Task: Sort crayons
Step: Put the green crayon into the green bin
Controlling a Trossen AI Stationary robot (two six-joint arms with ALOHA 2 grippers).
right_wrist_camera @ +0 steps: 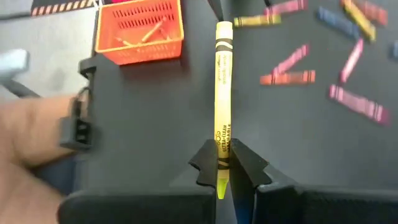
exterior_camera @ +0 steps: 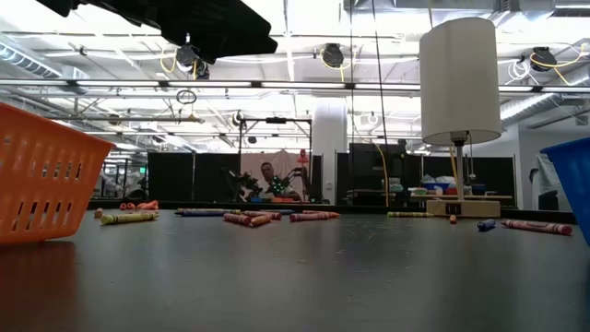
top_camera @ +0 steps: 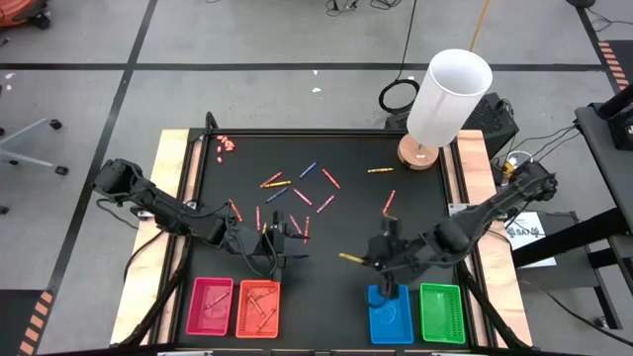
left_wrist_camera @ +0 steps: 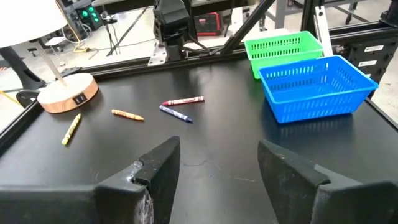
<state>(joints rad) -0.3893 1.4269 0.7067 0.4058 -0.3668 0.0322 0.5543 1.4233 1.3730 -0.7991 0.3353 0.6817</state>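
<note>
Yellow crayon (right_wrist_camera: 223,93) is pinched at its tip between my right gripper's (right_wrist_camera: 222,169) closed fingers, its length pointing out ahead above the black table (right_wrist_camera: 155,124). Carrying step, I judge; next needs a matching tray. My left gripper (left_wrist_camera: 219,168) hangs wide, empty, loose crayons (left_wrist_camera: 177,107) beyond it.

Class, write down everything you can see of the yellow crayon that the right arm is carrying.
The yellow crayon is a thin straight stick in a yellow paper wrapper with dark bands and print. The right tool is shut on one end, so the rest juts forward, level above the black table. From above it shows beside that tool, just up-table of the blue tray. Only the tool's fingers touch it.
</note>
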